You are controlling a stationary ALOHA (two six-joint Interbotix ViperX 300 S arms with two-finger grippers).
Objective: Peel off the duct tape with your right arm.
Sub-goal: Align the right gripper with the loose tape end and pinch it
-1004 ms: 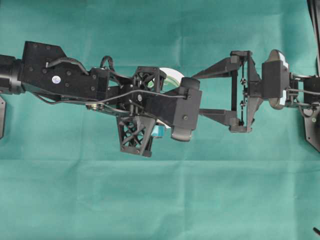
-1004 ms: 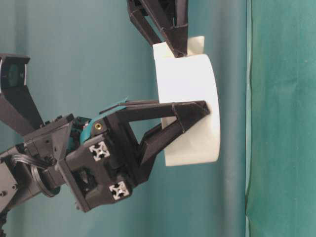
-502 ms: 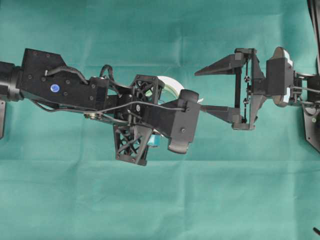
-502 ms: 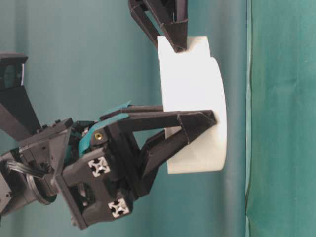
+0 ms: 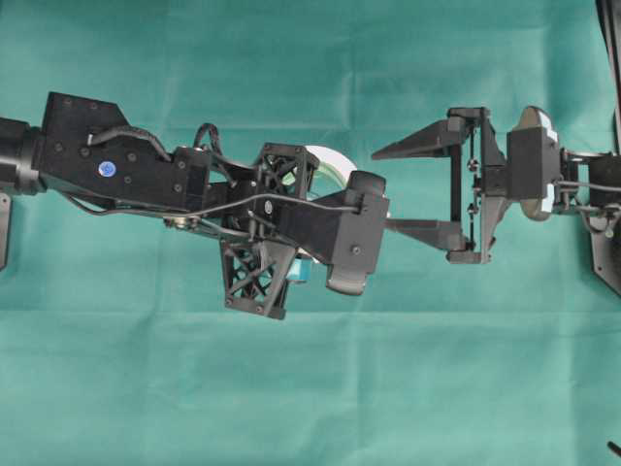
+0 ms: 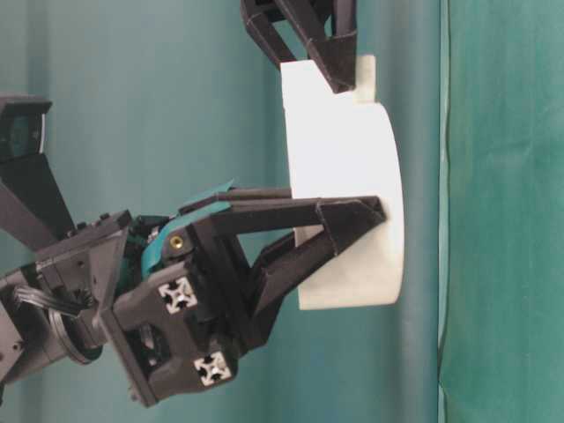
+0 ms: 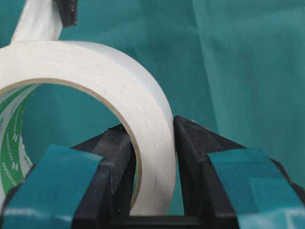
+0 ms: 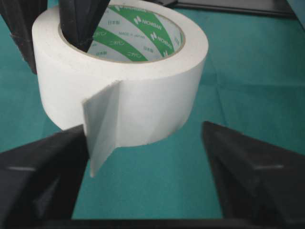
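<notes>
Two arms meet over the green table (image 5: 310, 388). Our left fingers (image 7: 152, 157) pinch the wall of the duct tape (image 8: 124, 81), one inside the ring and one outside, and hold the roll up off the table. A loose tab (image 8: 101, 129) sticks out from the roll. Our right fingers (image 8: 143, 186) stand apart on both sides of the tab. One touches it, the other is well away, so they hold nothing. The peeling is not begun. We think closing on the tab and pulling are left.
</notes>
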